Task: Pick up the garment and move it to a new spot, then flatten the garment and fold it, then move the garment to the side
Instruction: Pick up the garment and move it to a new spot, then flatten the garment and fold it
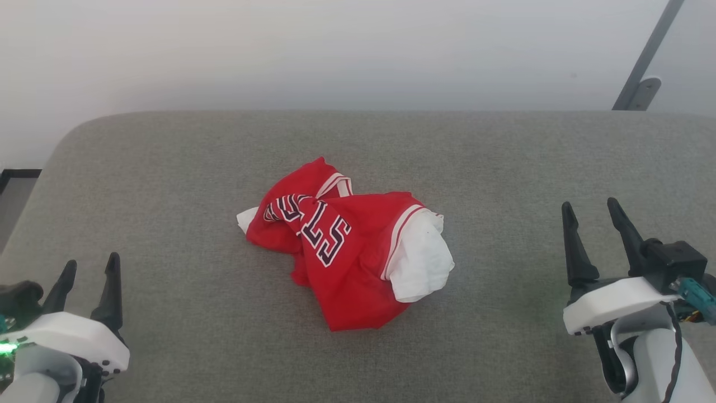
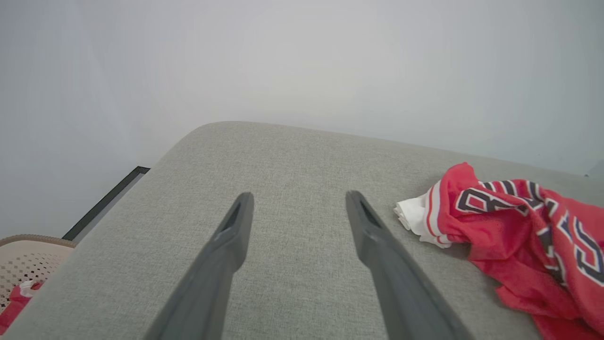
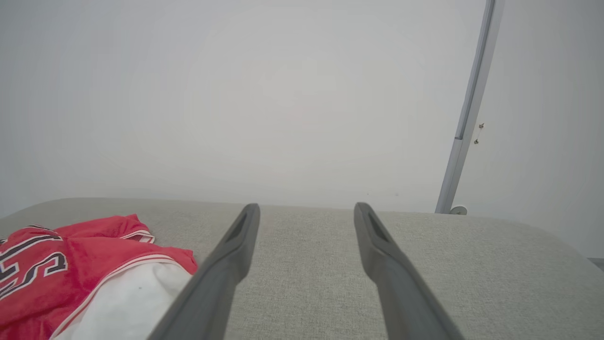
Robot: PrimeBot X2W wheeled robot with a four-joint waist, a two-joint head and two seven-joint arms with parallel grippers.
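- While the garment (image 1: 347, 252), a small red jersey T-shirt of soft knit with white sleeves and dark lettering, lies crumpled mid-way across the grey fabric-covered table (image 1: 168, 168) with nothing gripping it, I judge the first step, the pick-up, not yet begun.
- Head view: left gripper (image 1: 93, 260) sits low at the near left and right gripper (image 1: 589, 204) at the near right, a little farther forward. Both point away from the robot, fingers spread wide and empty, each well apart from the cloth.
- Head view: one white sleeve bulges at the shirt's right side, and a small white fold pokes out at its left.
- Left wrist view: dark fingers stand wide over bare table, with the shirt's left end off to their right, not touching. A pale perforated basket (image 2: 28, 264) sits beyond the table edge, with red cloth in it.
- Right wrist view: fingers are wide over bare table, with the white sleeve at lower left of them.
- Next move, as I reckon it: swing an arm inward and down, pinch a raised fold, and close firmly before lifting. Loose knit may slip.
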